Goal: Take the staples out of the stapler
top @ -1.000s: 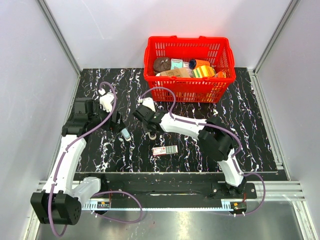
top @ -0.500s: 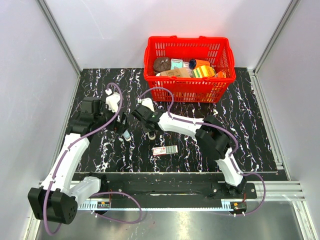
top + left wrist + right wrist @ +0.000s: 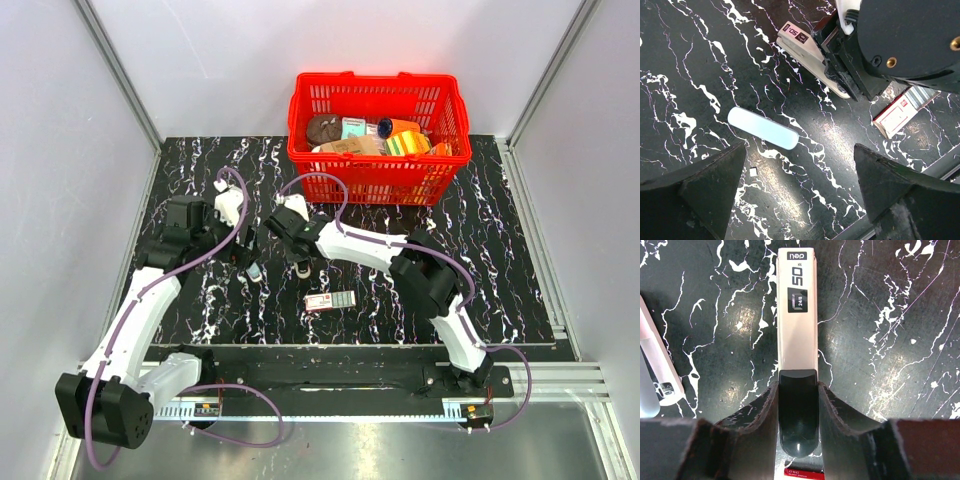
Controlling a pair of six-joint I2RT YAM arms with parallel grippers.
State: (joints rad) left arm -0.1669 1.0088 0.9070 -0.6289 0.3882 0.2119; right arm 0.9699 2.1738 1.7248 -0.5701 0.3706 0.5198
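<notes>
The stapler lies flat on the black marbled table, seen from above in the right wrist view: a slim body with a pale metallic top marked "50" and a black rear end. My right gripper is shut on that black rear end, one finger on each side. The stapler also shows in the left wrist view, partly under the right gripper. In the top view the right gripper is at the table's middle left. My left gripper is open and empty, hovering above bare table just left of it.
A pale blue pill-shaped object lies between the left fingers' line and the stapler. A small flat red-and-white box lies nearer the front. A red basket with several items stands at the back.
My left arm has moved right and forward, bringing its open gripper beside the pale blue object. My right gripper has stayed shut on the stapler, shifting slightly left.
</notes>
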